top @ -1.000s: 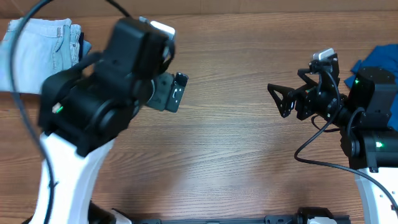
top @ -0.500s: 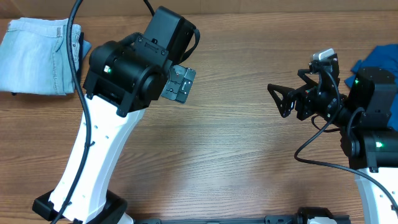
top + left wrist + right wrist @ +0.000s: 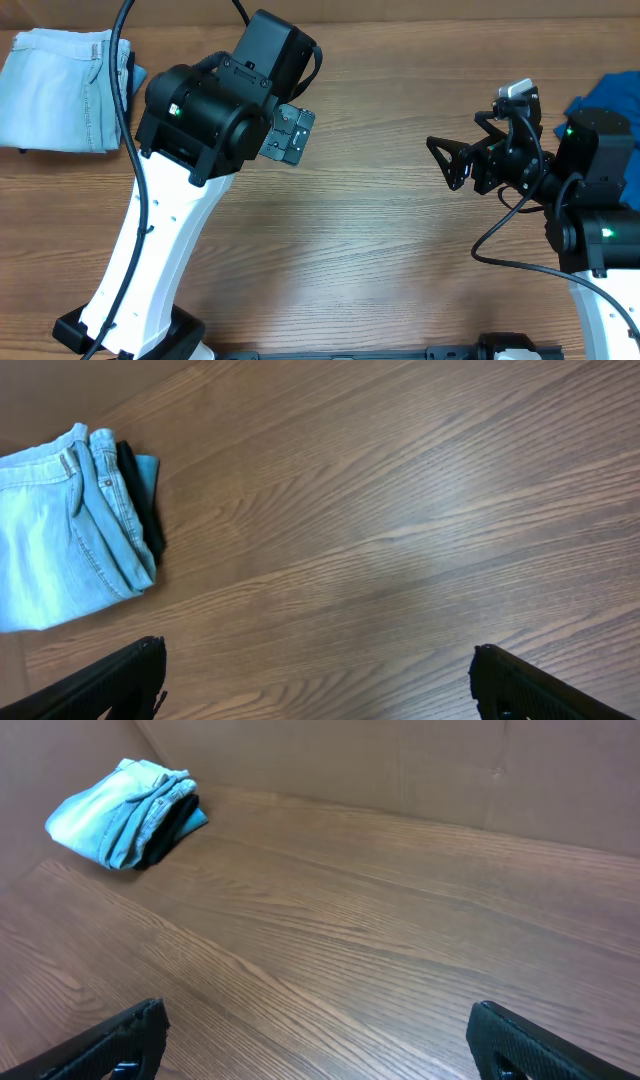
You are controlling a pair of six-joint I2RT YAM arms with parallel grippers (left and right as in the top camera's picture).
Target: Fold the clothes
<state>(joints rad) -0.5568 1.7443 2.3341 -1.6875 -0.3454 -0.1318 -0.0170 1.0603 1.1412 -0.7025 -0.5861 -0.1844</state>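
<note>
The clothes lie in two places. A folded pile of pale denim shorts (image 3: 55, 90) rests at the table's far left corner, with a dark garment (image 3: 141, 490) tucked under its right edge. The pile also shows in the left wrist view (image 3: 60, 530) and, far off, in the right wrist view (image 3: 120, 810). A royal-blue garment (image 3: 612, 95) sits at the far right edge, partly behind the right arm. My left gripper (image 3: 318, 685) is open over bare wood, right of the pile. My right gripper (image 3: 450, 165) is open too, pointing left, nothing between its fingers (image 3: 120, 1040).
The left arm's black body (image 3: 215, 105) and white column (image 3: 150, 260) stand over the table's left-centre. The right arm's base (image 3: 600, 230) stands at the near edge, right of centre. A brown cardboard wall (image 3: 400, 770) runs along the back of the wooden table (image 3: 380, 250).
The left arm has swung away from over the denim pile toward the table's middle, uncovering the pile. The right gripper has crept slightly left. Both stay open.
</note>
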